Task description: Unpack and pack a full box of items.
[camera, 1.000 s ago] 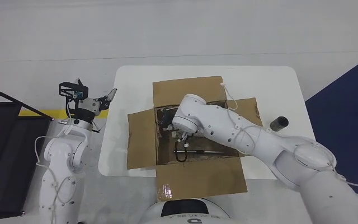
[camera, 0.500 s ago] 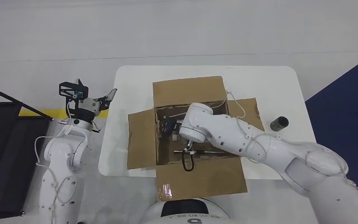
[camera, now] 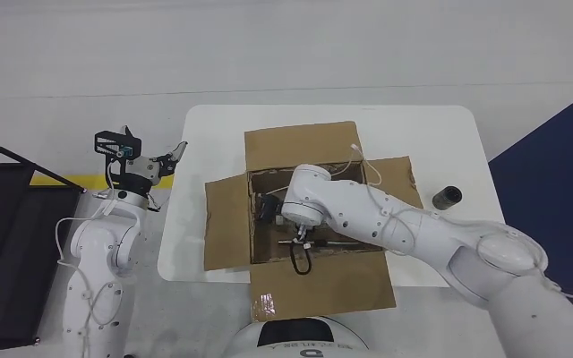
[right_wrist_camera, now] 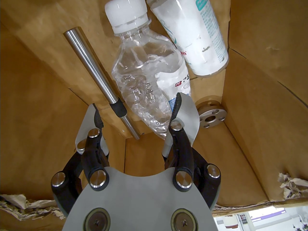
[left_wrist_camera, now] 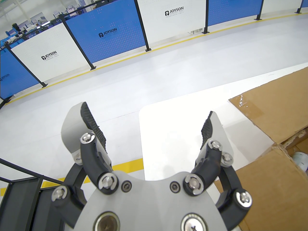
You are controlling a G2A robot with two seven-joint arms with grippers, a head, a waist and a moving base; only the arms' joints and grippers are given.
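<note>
**Box (camera: 300, 143) open on the tabletop (camera: 430, 134), right gripper (right_wrist_camera: 136, 102) inside**

Set near the middle of the white tabletop, all four flaps folded outward. Right arm bent down over the opening, its gripper low inside the box, fingers spread apart and clamped on nothing. Between those fingers, seen from the wrist: the base end of a crushed clear bottle (right_wrist_camera: 144, 73) with a white cap, and the dark collar of a polished metal rod (right_wrist_camera: 92, 60). Touching them or just clear of them: cannot tell. Rod and bottle side by side on the box floor. Just beside the bottle's shoulder, a white tube (right_wrist_camera: 192, 25) with green print, lying along the box wall. Near one finger, in the corner of the box, a small metal flange (right_wrist_camera: 211, 117) with bolt holes. From above, a black loop (camera: 300, 259) on the right wrist, over the near side of the box. Out on the tabletop, just beyond the box's right flap, a dark cylinder (camera: 446, 195). Left gripper (left_wrist_camera: 147, 108) at the tabletop's left edge, well apart from the box opening, fingers wide apart.
</note>
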